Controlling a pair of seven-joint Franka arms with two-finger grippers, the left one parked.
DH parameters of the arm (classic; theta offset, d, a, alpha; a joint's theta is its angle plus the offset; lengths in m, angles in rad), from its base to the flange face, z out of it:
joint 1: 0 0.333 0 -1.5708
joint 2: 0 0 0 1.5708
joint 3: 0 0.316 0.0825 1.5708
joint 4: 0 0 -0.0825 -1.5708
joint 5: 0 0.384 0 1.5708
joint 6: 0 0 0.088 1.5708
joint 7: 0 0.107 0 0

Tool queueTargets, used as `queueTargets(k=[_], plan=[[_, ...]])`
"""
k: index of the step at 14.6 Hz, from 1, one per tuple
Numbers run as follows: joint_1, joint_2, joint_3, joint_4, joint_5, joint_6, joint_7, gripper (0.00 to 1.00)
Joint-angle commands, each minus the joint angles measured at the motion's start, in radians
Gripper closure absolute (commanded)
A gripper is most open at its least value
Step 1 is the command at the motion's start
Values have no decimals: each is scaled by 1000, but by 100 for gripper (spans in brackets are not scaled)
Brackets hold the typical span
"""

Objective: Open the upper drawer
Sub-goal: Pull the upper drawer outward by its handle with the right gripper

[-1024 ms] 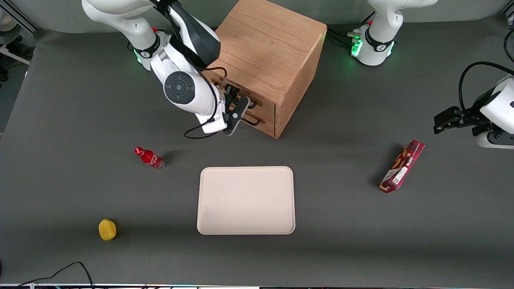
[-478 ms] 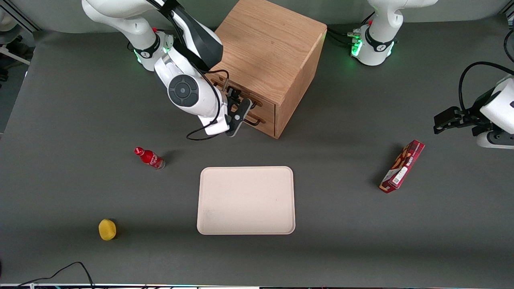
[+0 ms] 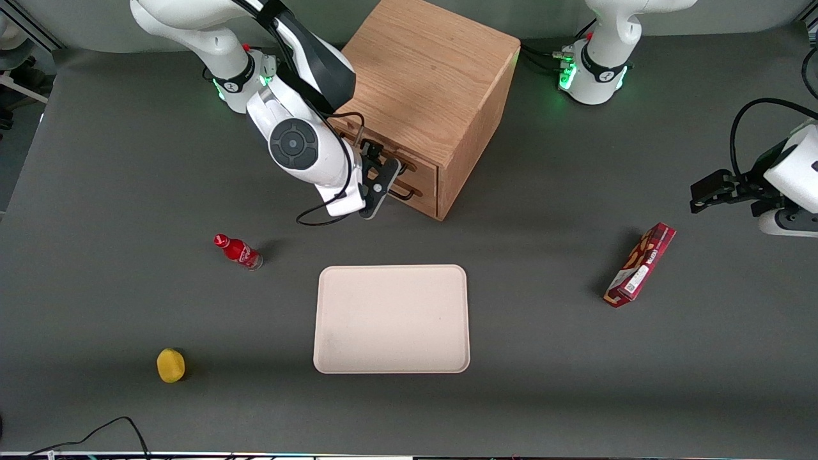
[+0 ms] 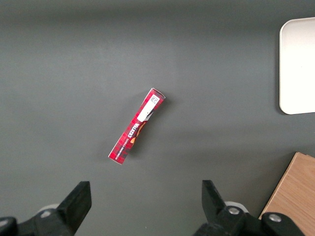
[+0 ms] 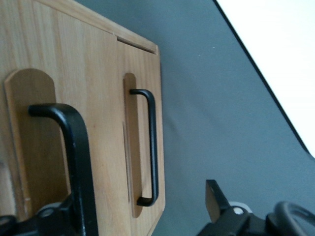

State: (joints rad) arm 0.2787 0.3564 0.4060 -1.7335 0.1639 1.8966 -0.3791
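Note:
The wooden cabinet stands farther from the front camera than the tray, its two drawer fronts facing the working arm's end of the table. The upper drawer looks shut, and so does the drawer below it. My right gripper is right in front of the upper drawer, open. The upper drawer's black bar handle lies between the fingers, close beside one finger and apart from the other finger. The lower drawer's handle is free.
A beige tray lies nearer the front camera than the cabinet. A red bottle and a yellow object lie toward the working arm's end. A red box lies toward the parked arm's end.
My right arm has barely moved, the open gripper staying at the upper handle. The drawers have not moved.

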Motion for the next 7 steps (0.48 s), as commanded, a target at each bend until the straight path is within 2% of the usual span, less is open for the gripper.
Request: queueTargets(k=[1,7], plan=[[-6,47,-7,45,-53,10,5,0],[-12,58,-21,75,-58,9,-11,0]])
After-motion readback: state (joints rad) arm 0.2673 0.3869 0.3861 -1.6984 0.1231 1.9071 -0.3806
